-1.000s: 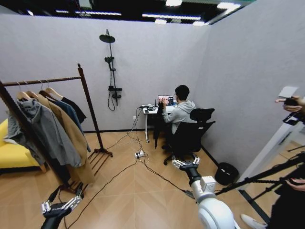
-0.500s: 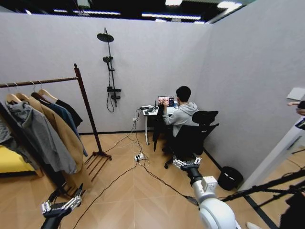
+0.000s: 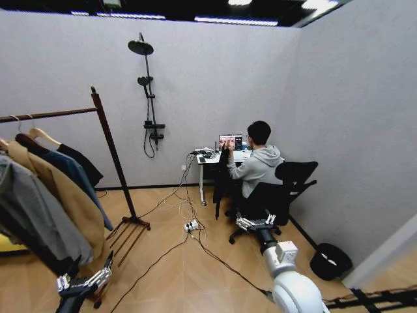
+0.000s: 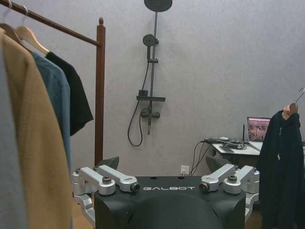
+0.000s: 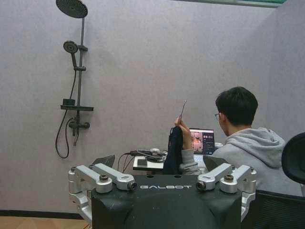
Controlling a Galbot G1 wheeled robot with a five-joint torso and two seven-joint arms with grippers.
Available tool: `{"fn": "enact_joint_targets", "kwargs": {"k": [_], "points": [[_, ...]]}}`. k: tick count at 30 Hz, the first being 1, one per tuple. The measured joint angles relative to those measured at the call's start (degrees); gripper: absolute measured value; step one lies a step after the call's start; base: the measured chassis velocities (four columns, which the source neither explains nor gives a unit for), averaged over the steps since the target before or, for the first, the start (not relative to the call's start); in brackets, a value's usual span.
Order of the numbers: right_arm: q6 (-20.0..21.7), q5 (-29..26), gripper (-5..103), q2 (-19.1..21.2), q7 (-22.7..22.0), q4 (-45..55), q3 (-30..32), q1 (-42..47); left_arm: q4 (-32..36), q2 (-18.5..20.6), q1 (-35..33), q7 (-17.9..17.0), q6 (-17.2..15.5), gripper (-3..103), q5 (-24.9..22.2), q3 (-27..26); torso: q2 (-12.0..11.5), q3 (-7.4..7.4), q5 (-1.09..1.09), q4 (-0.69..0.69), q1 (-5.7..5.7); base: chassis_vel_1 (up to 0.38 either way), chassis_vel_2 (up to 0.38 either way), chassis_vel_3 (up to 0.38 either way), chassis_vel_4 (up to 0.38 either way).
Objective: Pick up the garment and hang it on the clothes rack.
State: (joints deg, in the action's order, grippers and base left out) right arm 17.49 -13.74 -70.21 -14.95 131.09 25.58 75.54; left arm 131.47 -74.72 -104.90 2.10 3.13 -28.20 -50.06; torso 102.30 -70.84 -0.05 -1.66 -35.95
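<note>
The long black garment [image 3: 222, 173] hangs from a hanger a seated person's hand [image 5: 180, 122] holds up beside the surface [image 3: 207, 155]. The clothes rack [image 3: 111, 153] stands well apart, open floor between. Both the left tool [image 3: 83, 282] and right tool [image 3: 255, 222] are spread wide, holding nothing.

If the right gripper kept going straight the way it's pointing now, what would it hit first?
Most likely the black garment, held up on a hanger beside the desk: the right gripper, jaws open, points at it across bare floor. The seated person's office chair stands to its right. Depth is uncertain.
</note>
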Motion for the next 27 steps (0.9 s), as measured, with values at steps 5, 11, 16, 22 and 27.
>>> {"fn": "enact_joint_targets", "kwargs": {"k": [5,11,16,22,27], "points": [[0.0,0.2,100,0.0,-0.1,0.4,0.1,0.5,0.0,0.0,0.0,0.0,0.0,100,0.0,0.0,0.0,0.0,0.08,0.01,0.0,-0.36,0.36,0.366,-0.359],[0.0,0.7,100,0.0,-0.5,1.5,0.3,1.4,0.0,0.0,0.0,0.0,0.0,100,0.0,0.0,0.0,0.0,0.03,0.0,0.0,-0.361,0.352,0.353,-0.36],[0.0,0.9,100,-0.1,-0.7,1.9,0.3,1.8,0.0,0.0,0.0,0.0,0.0,100,0.0,0.0,0.0,0.0,0.08,0.01,0.02,-0.342,0.358,0.352,-0.356],[-0.1,1.6,100,-0.6,-0.8,2.1,0.3,2.4,0.0,0.0,0.0,0.0,0.0,100,0.0,0.0,0.0,0.0,0.06,0.02,0.01,-0.349,0.363,0.362,-0.347],[-0.3,1.4,100,-0.7,-1.4,1.8,2.1,1.5,0.0,0.0,0.0,0.0,0.0,100,0.0,0.0,0.0,-0.02,0.08,0.02,-0.08,-0.294,0.299,0.308,-0.294]]}}
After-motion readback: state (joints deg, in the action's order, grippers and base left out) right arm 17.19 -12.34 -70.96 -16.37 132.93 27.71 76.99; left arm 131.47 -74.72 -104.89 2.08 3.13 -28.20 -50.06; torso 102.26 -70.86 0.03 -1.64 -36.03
